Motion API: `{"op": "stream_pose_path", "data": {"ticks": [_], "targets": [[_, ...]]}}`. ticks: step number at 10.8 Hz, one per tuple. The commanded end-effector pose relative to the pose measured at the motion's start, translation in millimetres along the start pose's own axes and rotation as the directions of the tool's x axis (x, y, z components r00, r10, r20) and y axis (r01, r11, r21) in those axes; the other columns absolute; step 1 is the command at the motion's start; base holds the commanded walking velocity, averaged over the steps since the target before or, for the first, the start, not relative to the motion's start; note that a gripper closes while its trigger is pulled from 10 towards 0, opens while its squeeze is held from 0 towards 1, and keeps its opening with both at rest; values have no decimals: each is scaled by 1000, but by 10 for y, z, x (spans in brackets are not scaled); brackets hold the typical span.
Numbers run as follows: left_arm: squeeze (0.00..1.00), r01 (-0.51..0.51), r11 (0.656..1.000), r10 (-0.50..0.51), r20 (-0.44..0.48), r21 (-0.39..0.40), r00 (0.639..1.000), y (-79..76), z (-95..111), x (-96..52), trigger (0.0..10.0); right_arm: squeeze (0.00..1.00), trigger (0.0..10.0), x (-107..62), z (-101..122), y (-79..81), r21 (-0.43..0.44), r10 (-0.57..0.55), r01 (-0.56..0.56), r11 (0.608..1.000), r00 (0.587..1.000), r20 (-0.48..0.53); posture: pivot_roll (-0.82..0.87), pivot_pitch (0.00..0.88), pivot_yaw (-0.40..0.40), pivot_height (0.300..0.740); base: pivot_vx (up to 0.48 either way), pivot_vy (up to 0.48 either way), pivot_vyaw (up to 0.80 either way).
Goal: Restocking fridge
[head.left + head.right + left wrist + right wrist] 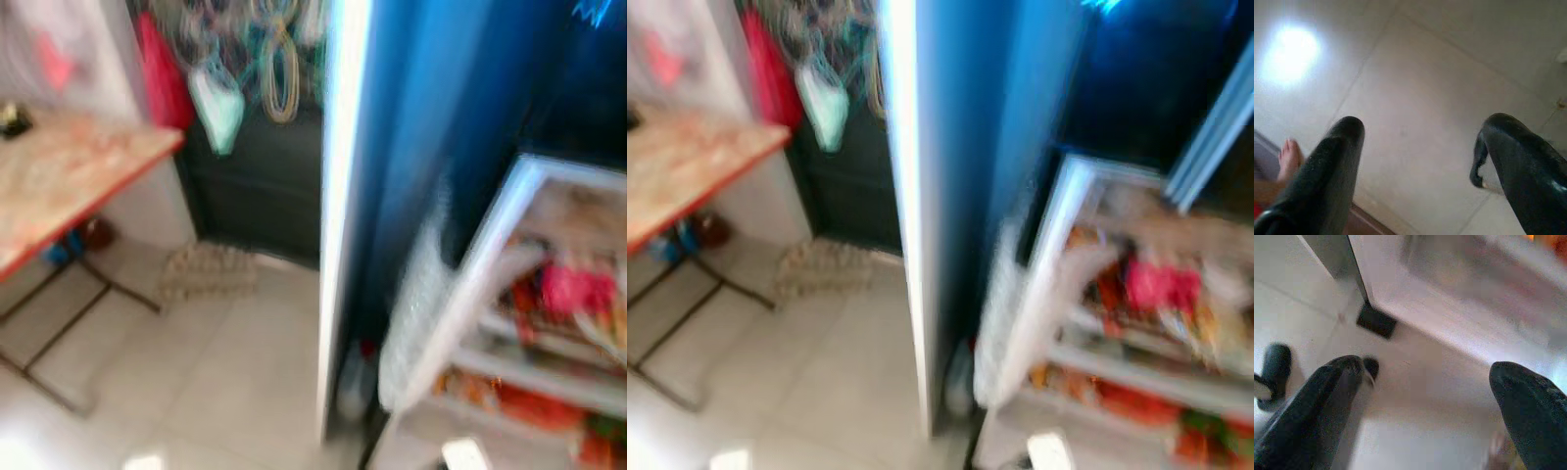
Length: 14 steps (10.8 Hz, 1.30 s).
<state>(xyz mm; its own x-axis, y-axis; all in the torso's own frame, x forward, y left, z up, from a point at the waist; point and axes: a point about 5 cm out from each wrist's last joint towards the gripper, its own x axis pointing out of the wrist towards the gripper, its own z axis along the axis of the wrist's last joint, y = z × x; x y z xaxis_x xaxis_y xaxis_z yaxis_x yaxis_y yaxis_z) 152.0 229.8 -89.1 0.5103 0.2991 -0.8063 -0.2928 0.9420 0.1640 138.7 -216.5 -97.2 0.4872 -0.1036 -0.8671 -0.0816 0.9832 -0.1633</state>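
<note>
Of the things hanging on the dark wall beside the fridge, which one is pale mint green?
The mint bag, hanging lowest, between the red bag nearer the table and the yellowish looped cords nearer the open fridge door.

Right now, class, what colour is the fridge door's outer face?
Deep blue: the open fridge door shows best in the left eye view, though blurred.

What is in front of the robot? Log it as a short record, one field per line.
fridge: blue, door swung open, edge toward camera
shelves: stocked with red and orange packs, blurred
table: wooden top, on the robot's left
floor: pale tiles, a mat by the dark door
left tool: open, empty, above floor tiles
right tool: open, empty, low near the fridge base
person: bare foot in left wrist view
</note>
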Motion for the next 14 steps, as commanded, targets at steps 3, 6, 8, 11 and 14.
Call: {"op": "stream_pose_path", "data": {"ticks": [3,6,8,11,14], "targets": [[0,-16,1000,17,-13,24,1000,98,-28,0,10000,0,10000,7,5,54,46,-4,4,999,1000,-10,31,0,6,740,0,294,0],[0,-16,999,16,-16,45,1000,123,-46,-3,10000,0,10000,2,-42,76,90,-6,9,996,999,-31,21,0,18,740,0,294,-267],[0,-14,999,15,-16,52,1000,128,-52,-4,10000,0,10000,0,-50,75,76,-14,16,997,999,-34,24,0,17,740,0,294,-800],[0,-15,997,16,-17,78,1000,148,-66,-7,10000,0,10000,-3,-73,86,75,-16,20,997,999,-43,18,0,27,740,0,96,-800],[0,-2,995,4,-20,100,1000,138,-74,-9,10000,0,10000,-5,-81,92,67,-17,20,998,999,-45,13,0,28,740,0,0,-800]]}}
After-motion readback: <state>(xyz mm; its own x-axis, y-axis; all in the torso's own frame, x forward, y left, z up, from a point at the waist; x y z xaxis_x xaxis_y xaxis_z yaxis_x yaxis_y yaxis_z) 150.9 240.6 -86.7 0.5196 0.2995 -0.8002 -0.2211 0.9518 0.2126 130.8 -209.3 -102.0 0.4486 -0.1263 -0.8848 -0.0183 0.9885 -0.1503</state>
